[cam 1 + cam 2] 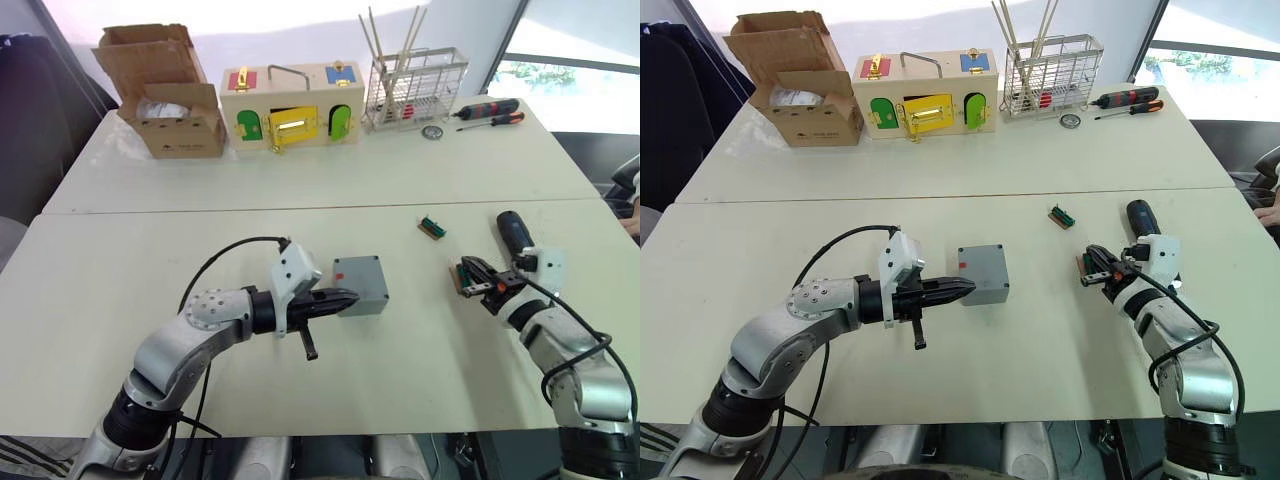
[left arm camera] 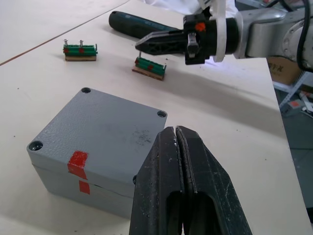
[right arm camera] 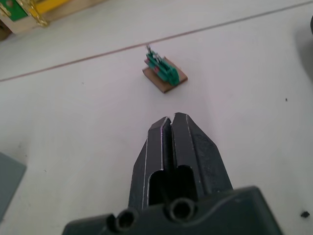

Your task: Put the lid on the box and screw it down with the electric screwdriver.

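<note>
The grey box stands mid-table with the flat lid sitting on it. A seam runs between them, and red marks cross it. My left gripper is shut and empty, its tips at the box's left side by a lid corner; I cannot tell if they touch. The black electric screwdriver lies on the table at the right. My right gripper is shut on a small green terminal block, just left of the screwdriver.
A second green terminal block lies farther back. Along the far table stand a cardboard box, a wooden box with coloured doors, a wire rack and hand screwdrivers.
</note>
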`<state>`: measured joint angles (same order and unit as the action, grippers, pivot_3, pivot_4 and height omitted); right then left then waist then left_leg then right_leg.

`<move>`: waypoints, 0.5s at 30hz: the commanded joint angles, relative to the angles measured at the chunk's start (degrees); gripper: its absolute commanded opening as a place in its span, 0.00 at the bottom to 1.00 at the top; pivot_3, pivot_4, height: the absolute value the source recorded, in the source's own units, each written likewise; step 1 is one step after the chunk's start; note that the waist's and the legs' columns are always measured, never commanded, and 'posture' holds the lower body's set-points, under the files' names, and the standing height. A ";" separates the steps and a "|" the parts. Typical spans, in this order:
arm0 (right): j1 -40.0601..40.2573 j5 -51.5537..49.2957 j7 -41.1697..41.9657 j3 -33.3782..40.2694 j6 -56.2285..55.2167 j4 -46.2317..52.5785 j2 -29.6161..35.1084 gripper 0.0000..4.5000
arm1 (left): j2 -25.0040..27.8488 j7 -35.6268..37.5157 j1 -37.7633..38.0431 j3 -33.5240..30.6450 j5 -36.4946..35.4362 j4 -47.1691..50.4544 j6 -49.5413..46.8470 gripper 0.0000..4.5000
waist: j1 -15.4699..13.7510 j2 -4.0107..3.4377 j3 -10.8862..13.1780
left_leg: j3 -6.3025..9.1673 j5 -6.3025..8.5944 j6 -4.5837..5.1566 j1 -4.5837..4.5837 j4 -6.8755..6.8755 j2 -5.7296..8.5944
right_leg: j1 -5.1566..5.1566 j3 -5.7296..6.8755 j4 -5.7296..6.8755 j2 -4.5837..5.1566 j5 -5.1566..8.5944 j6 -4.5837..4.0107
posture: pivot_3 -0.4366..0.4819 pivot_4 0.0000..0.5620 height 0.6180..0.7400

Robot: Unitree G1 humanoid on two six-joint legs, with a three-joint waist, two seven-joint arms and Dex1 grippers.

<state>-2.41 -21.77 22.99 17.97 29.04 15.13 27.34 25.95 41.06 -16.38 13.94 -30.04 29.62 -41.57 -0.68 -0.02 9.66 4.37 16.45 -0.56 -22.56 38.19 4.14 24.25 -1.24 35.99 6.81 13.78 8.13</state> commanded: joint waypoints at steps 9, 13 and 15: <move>-10.38 -8.87 3.35 -3.33 7.57 12.35 2.54 0.01 | 2.80 2.07 -3.18 -6.53 -1.28 -3.02 1.71 0.00 | 0.28 0.00 0.00 | 0.00 0.01 0.01 0.00 0.00 -0.01 | 0.01 0.01 0.00 0.00 0.00 0.00 | 0.48 0.27 0.95; -13.55 -10.99 6.18 -7.99 10.10 12.60 2.62 0.01 | 5.28 3.68 -3.45 -7.90 -0.79 -4.92 2.28 0.00 | 0.26 0.00 0.00 | 0.03 0.01 0.02 0.02 -0.07 -0.01 | 0.03 0.03 0.00 -0.02 0.00 0.00 | 0.48 0.27 0.95; -14.25 -11.12 9.21 -11.84 10.79 11.85 3.19 0.01 | 6.94 4.56 -2.96 -9.12 -1.11 -5.23 2.11 0.00 | 0.14 0.01 0.01 | 0.04 0.02 0.03 0.01 -0.07 -0.01 | 0.02 0.03 -0.01 -0.01 0.00 0.00 | 0.48 0.27 0.95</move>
<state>-16.03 -31.78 29.82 8.06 39.55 25.70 29.84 32.05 44.68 -19.19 7.13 -30.61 23.61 -40.46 -0.55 -0.01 9.67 4.40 16.48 -0.52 -22.55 38.12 4.13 24.27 -1.21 35.97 6.81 13.79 8.13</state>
